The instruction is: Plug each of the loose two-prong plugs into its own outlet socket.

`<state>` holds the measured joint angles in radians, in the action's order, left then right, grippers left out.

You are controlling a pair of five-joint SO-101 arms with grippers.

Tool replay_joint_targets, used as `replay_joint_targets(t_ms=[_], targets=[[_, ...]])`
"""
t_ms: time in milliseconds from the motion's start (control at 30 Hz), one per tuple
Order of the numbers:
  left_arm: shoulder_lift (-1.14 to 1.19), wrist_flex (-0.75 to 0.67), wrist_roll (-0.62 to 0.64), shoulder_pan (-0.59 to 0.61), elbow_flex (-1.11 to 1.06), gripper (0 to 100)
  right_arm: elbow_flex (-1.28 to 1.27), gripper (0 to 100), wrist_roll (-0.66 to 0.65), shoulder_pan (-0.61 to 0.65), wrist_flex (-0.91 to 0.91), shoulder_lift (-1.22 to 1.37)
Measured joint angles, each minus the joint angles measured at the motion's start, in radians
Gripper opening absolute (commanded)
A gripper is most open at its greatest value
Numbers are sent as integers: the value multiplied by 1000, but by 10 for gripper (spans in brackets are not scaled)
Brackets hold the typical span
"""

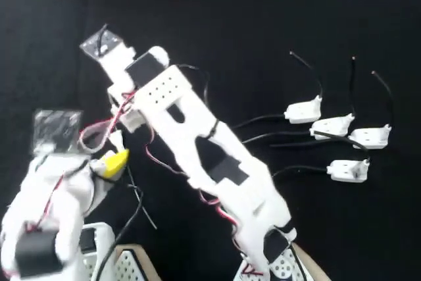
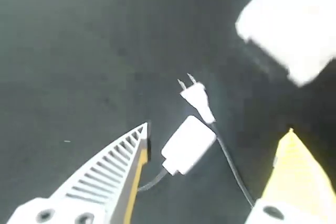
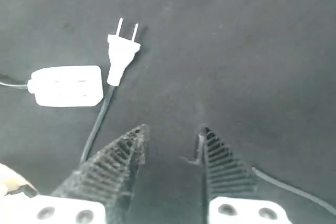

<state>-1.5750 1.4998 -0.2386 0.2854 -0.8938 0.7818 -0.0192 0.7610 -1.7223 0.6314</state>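
Observation:
A loose white two-prong plug (image 3: 122, 51) lies on the black cloth with its prongs pointing away from its dark cord. Beside it lies a white outlet socket (image 3: 65, 85) on its own cord. My right gripper (image 3: 173, 128) hovers open over bare cloth, near the plug, with nothing between its fingers. In the left wrist view the same plug (image 2: 195, 97) and socket (image 2: 187, 145) lie between the spread fingers of my left gripper (image 2: 216, 129), which is open above them. Its yellow fingertip (image 1: 116, 162) shows below the right arm (image 1: 197, 136).
Several white sockets with black cords lie at the right of the table (image 1: 217, 31). The right arm stretches diagonally across the middle, covering the cloth under it. The back and far-right cloth is bare.

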Motion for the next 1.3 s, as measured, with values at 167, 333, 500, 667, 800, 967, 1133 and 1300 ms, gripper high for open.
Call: replay_joint_targets(t_ms=[167, 333, 500, 667, 800, 967, 1133, 1300], targets=[[-146, 9, -17, 262, -28, 371, 0, 166, 25, 23, 44, 160], [-235, -104, -120, 548, -222, 371, 0, 168, 78, 132, 77, 229], [-242, -152, -155, 660, -414, 371, 0, 169, 98, 138, 137, 265], [-244, -158, -115, 661, -514, 371, 0, 168, 133, 144, 204, 288], [-245, -158, -107, 661, -526, 371, 0, 167, 135, 132, 250, 288], [-244, -158, -107, 661, -565, 371, 0, 167, 135, 109, 315, 295], [-244, -158, -107, 661, -583, 371, 2, 167, 135, 109, 417, 336], [-245, -158, -100, 661, -583, 371, 6, 116, 137, 132, 433, 359]])
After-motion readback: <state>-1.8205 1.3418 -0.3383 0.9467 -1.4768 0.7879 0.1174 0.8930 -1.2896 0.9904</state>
